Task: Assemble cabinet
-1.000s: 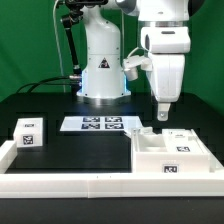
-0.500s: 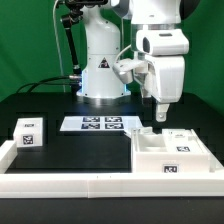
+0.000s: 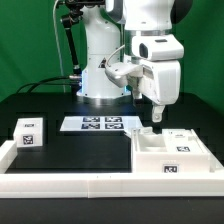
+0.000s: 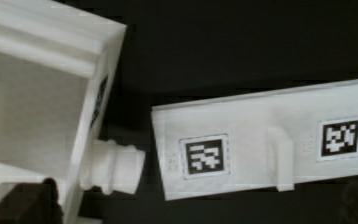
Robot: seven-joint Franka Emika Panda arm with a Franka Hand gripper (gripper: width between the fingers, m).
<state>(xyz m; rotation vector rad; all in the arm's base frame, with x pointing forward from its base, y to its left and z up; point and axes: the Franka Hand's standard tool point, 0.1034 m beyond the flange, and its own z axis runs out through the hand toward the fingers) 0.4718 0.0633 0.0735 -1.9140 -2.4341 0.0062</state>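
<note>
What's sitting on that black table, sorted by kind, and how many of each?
small white tagged block: 1
large white box-like cabinet part: 1 (it may be more than one piece set together; I cannot tell)
marker board: 1
white rail along the front edge: 1
white tagged panel with a handle: 1
Total: 5
</note>
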